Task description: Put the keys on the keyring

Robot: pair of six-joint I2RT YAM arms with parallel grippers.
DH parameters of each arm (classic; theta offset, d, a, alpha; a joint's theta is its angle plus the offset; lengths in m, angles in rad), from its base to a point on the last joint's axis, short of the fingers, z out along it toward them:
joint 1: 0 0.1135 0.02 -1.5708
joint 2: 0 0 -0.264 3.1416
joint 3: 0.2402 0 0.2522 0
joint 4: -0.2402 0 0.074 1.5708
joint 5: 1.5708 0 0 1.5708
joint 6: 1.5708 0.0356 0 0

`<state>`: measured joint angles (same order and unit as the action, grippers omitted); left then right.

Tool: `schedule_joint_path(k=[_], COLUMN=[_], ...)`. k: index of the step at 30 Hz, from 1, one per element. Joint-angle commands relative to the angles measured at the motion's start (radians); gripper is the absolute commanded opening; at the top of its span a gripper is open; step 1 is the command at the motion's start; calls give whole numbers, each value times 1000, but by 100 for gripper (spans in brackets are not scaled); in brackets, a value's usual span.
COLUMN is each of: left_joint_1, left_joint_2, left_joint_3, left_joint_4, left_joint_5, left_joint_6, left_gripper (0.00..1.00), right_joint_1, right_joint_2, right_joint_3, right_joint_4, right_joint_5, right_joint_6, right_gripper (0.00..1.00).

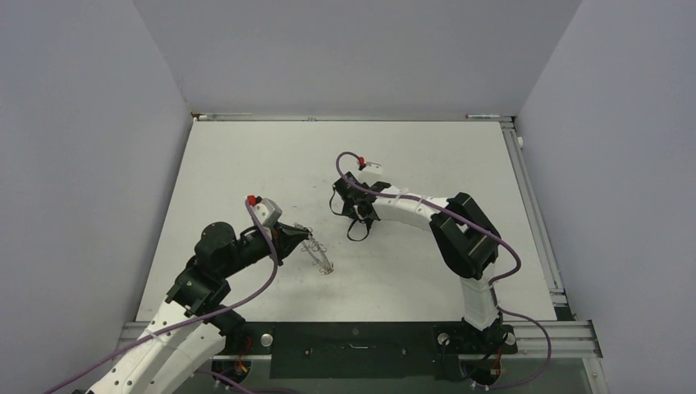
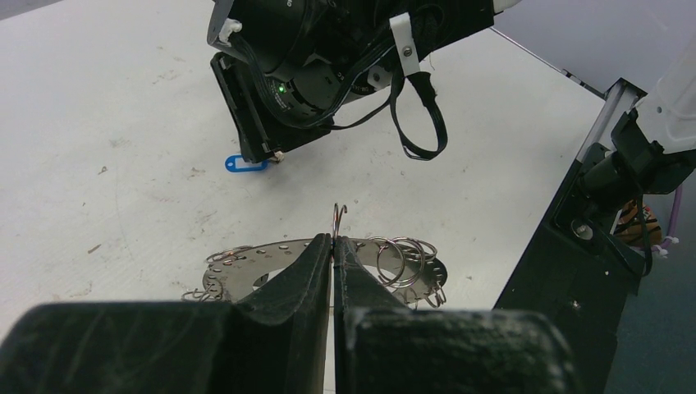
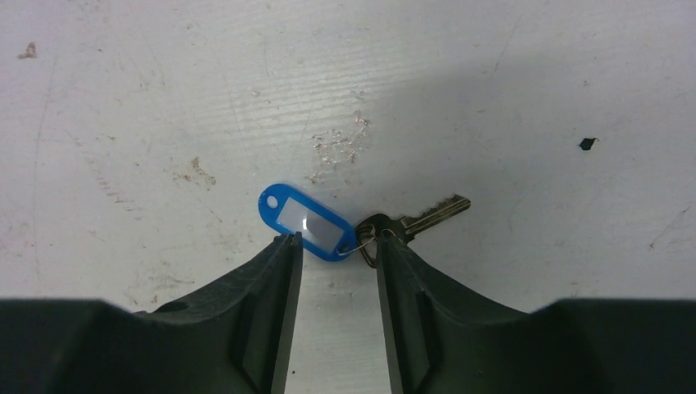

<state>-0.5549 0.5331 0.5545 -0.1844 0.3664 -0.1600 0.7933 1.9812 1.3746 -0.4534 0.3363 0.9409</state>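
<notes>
flanking the blue tag's (image 3: 305, 222) near edge, right fingers (image 3: 271, 304) slightly parted

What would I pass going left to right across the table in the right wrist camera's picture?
blue tag → key → black speck

It is looking like a robotics lab: a left arm (image 1: 156, 349) and a right arm (image 1: 464, 234) are sitting bolted beside an aluminium rail frame (image 1: 566, 332). Plain grey partition walls (image 1: 74, 164) are boxing in the scuffed white surface (image 1: 246, 164), and purple cables (image 1: 515, 256) are trailing around.
</notes>
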Motion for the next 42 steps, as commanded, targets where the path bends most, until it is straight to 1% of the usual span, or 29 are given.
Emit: schedule_joint_path(k=[1, 4, 7, 8, 9, 13, 14, 19, 23, 25, 26, 28, 31, 36, 42], left_joint_1=[-4, -5, -5, -5, -5, -5, -5, -5, -5, -5, -5, -5, -6, -5, -7], left_joint_2=[-12, -14, -16, -17, -18, -16, -16, -15, -15, -14, -14, -12, -10, -10, -9], left_joint_3=[52, 53, 53, 53, 53, 53, 53, 53, 53, 53, 53, 53, 53, 53, 53], left_joint_4=[37, 37, 36, 36, 36, 36, 36, 36, 36, 34, 35, 34, 35, 35, 36], left_joint_5=[-6, -4, -6, -5, -7, -6, -6, -7, -9, -10, -9, -9, -8, -8, -7], left_joint_6=[10, 9, 10, 10, 10, 10, 10, 11, 11, 13, 13, 12, 11, 11, 11], left_gripper=[0, 0, 0, 0, 0, 0, 0, 0, 0, 0, 0, 0, 0, 0, 0], right_joint_1=[6, 6, 5, 7, 6, 10, 11, 20, 45, 64, 80, 107, 165, 230, 240], right_joint_2=[13, 25, 40, 43, 49, 58, 58, 45, 2, -51, -83, -153, -214, -280, -301], right_joint_3=[44, 49, 49, 50, 52, 52, 52, 45, 11, -47, -89, -185, -274, -388, -443], right_joint_4=[-14, -16, 1, 3, 5, 10, 8, 25, 84, 164, 217, 317, 371, 385, 386], right_joint_5=[60, 83, 79, 76, 75, 72, 72, 70, 64, 31, 1, -33, -64, -75, -94], right_joint_6=[29, 29, 26, 26, 26, 16, 12, -53, -208, -313, -384, -471, -554, -625, -625], right_gripper=[39, 39, 32, 29, 23, 8, 6, 5, 5, 5, 5, 5, 5, 5, 5])
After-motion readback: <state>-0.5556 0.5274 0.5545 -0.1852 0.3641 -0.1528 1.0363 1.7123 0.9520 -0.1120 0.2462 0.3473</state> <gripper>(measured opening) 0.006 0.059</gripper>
